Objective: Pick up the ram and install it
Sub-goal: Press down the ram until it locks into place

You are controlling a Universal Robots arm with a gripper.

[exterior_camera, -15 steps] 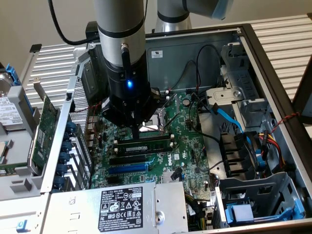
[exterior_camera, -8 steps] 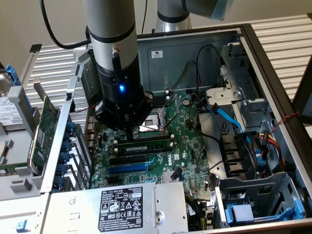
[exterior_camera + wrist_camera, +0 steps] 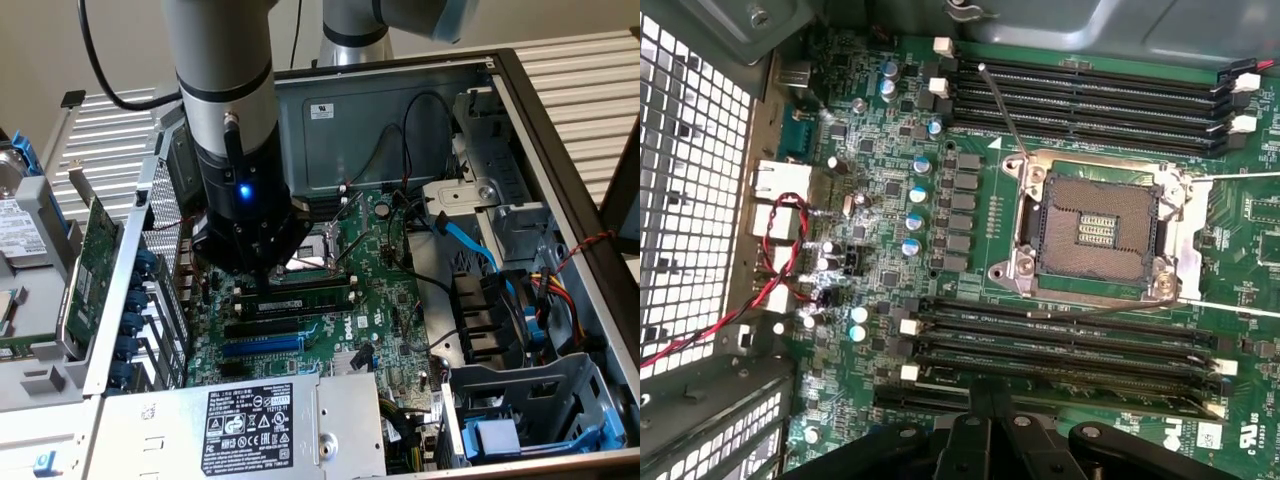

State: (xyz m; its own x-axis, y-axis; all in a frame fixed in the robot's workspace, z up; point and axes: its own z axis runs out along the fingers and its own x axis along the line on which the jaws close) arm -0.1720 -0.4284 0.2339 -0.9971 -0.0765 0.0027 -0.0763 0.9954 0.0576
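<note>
Below the empty processor socket [image 3: 318, 243], in the memory-slot bank nearest the arm: ram [image 3: 300, 297], a thin green stick on edge along one black slot, lengthwise across the motherboard [image 3: 392, 300]. Whether clipped fully home, not to be told. Judged light, rigid along its length, yet brittle under twist; chips and contact edge best left untouched. Best hold judged at the bare top edge or the short ends, with load kept straight down and even over both ends. Directly above one end, fingers [image 3: 975, 440] closed together, tips at or just over the stick; actual contact not discernible. Around all this, open computer case [image 3: 560, 150]; well apart at the exterior view's left, wider expansion card [image 3: 95, 250].
</note>
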